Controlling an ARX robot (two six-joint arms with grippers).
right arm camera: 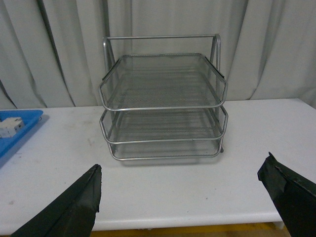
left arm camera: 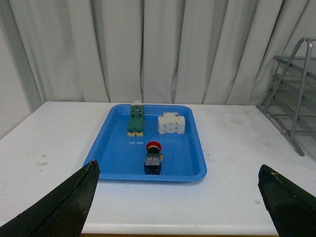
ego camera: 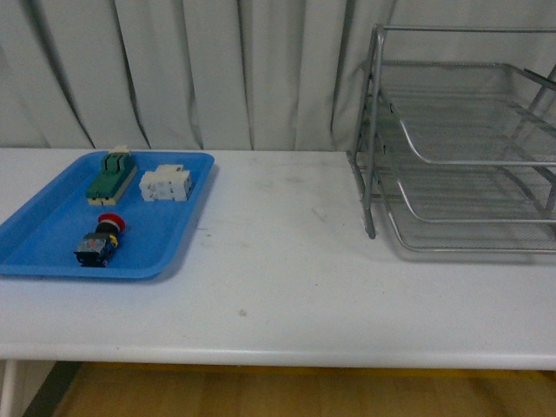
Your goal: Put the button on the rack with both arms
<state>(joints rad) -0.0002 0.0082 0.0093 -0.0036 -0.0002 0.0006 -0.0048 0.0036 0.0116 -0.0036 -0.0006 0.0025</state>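
Note:
The button [ego camera: 102,239], red cap, yellow ring, dark body, lies on its side in the near part of a blue tray [ego camera: 52,217] at the table's left. It also shows in the left wrist view [left arm camera: 153,157]. The silver wire-mesh rack [ego camera: 460,148] stands at the right, empty, and shows in the right wrist view [right arm camera: 163,103]. My left gripper [left arm camera: 177,202] is open and empty, back at the table's front edge, facing the tray. My right gripper [right arm camera: 180,197] is open and empty at the front edge, facing the rack. Neither arm shows in the front view.
A green switch block [ego camera: 112,175] and a white block [ego camera: 165,183] lie in the far part of the tray. The white table [ego camera: 287,261] stretches between tray and rack. A grey curtain [ego camera: 217,69] hangs behind.

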